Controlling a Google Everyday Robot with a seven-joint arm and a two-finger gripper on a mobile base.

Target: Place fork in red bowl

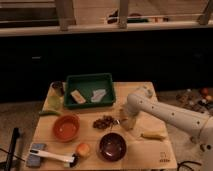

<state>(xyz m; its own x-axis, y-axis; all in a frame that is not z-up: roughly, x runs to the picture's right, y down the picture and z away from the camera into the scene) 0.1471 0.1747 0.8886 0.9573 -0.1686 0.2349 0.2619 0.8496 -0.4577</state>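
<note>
The red bowl [66, 127] stands empty at the table's front left. My gripper [123, 121] is at the end of the white arm [165, 116], which reaches in from the right. It is low over the table's middle, right of a dark brown cluster of food [103, 121] and well to the right of the red bowl. I cannot make out the fork. The spot at and under the gripper is hidden by the gripper itself.
A green tray [90, 80] with two pale items sits at the back. A dark bowl [112, 145], an orange fruit [83, 149], a white-handled tool [50, 156] and a sponge [35, 156] are at the front. A yellow item [153, 135] lies to the right.
</note>
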